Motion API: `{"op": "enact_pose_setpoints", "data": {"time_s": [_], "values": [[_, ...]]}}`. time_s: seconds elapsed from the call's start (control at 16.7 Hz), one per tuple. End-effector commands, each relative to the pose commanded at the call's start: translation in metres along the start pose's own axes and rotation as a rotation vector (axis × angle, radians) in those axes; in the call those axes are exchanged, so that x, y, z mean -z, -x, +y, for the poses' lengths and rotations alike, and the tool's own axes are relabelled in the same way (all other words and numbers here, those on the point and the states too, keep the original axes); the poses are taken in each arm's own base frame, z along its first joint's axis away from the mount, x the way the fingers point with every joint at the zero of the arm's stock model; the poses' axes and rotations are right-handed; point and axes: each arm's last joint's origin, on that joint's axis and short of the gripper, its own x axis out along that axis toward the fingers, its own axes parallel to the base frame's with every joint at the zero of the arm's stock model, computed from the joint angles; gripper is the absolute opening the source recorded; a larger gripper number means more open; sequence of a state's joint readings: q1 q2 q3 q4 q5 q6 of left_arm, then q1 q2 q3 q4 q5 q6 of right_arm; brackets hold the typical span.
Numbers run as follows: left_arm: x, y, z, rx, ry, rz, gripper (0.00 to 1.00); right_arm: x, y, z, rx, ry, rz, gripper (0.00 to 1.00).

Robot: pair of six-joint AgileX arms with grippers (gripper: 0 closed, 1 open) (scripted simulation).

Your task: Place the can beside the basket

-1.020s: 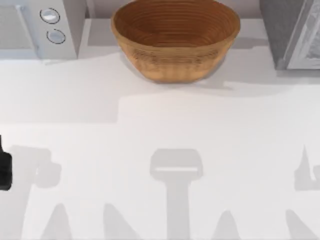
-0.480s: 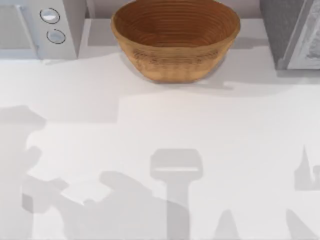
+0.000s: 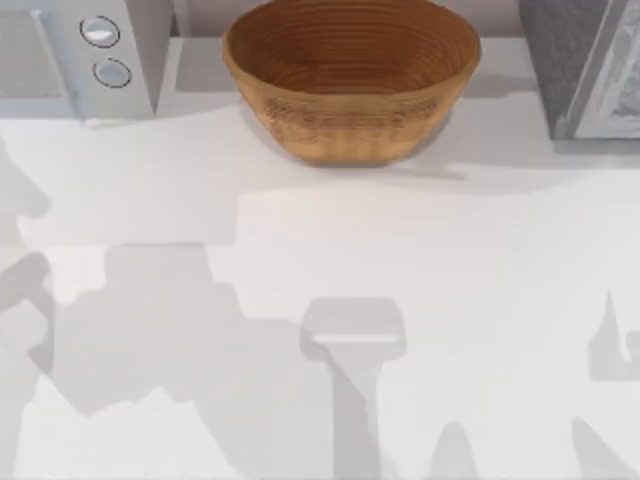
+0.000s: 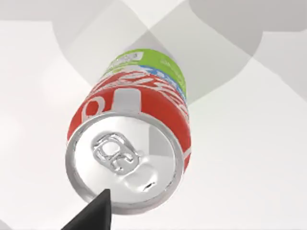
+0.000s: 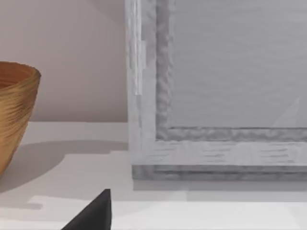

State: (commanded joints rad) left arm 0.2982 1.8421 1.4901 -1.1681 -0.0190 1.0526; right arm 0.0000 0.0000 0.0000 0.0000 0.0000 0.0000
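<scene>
The can (image 4: 132, 139) stands on the white worktop (image 3: 440, 260), seen from above in the left wrist view, one dark fingertip of the left gripper at its silver lid; whether those jaws are open cannot be told. A good grasp would centre on the can's body before carrying it toward the basket (image 3: 350, 80). Left of the basket stands a white appliance (image 3: 90, 55), right of it a grey box (image 3: 580, 65); the right gripper, state unclear, faces that box.

place: rendered kitchen | evidence: white surface (image 3: 480, 250); microwave with two dials (image 3: 95, 50); grey appliance (image 3: 590, 70); woven basket (image 3: 350, 75) between them at the back
</scene>
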Motion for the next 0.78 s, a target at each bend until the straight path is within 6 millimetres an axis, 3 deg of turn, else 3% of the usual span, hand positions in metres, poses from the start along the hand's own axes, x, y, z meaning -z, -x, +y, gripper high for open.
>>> {"op": "enact_pose_setpoints", "data": {"time_s": [0.18, 0.36, 0.78], "values": [[-0.003, -0.007, 0.032, 0.042, -0.038, 0.012, 1.00, 0.000, 0.000, 0.000, 0.000, 0.000, 0.000, 1.00], [-0.003, -0.010, 0.049, 0.055, -0.055, 0.009, 1.00, 0.000, 0.000, 0.000, 0.000, 0.000, 0.000, 1.00], [-0.005, -0.010, 0.050, 0.053, -0.060, 0.008, 1.00, 0.000, 0.000, 0.000, 0.000, 0.000, 0.000, 1.00]]}}
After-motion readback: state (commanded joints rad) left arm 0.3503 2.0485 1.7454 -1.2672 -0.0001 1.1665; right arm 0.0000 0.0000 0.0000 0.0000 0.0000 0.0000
